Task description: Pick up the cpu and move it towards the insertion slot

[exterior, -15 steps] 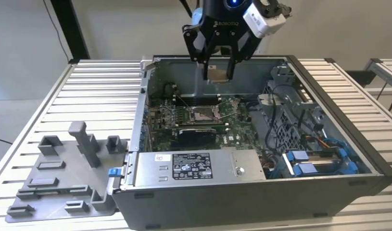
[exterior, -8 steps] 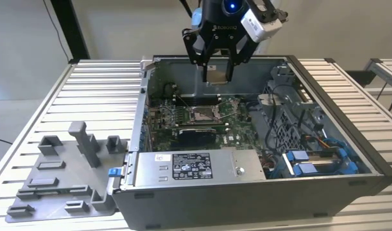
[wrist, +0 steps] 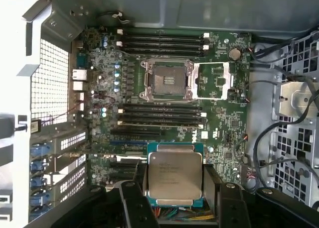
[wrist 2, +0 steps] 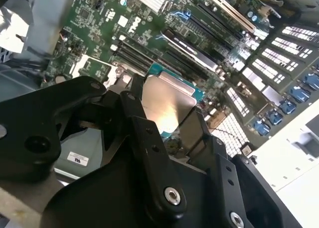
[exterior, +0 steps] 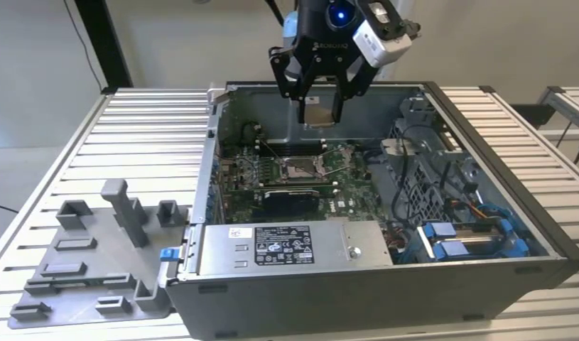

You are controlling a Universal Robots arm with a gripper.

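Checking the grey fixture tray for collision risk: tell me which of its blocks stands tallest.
The tallest is the narrow grey post near the middle of the fixture tray, in the exterior view. It rises well above the squat bracket blocks around it.

Pale plain wall [exterior: 175,42] behind, dark upright post [exterior: 104,42] against it, ribbed metal table [exterior: 128,142] of silver slats, second slatted table [exterior: 569,99] at the exterior view's right, even soft light

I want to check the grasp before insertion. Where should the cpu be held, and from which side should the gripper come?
Hold the cpu by two opposite thin edges, from above its flat silvery face. It is a thin square plate, so only the edges offer grip. The gripper already clamps it this way above the insertion slot.
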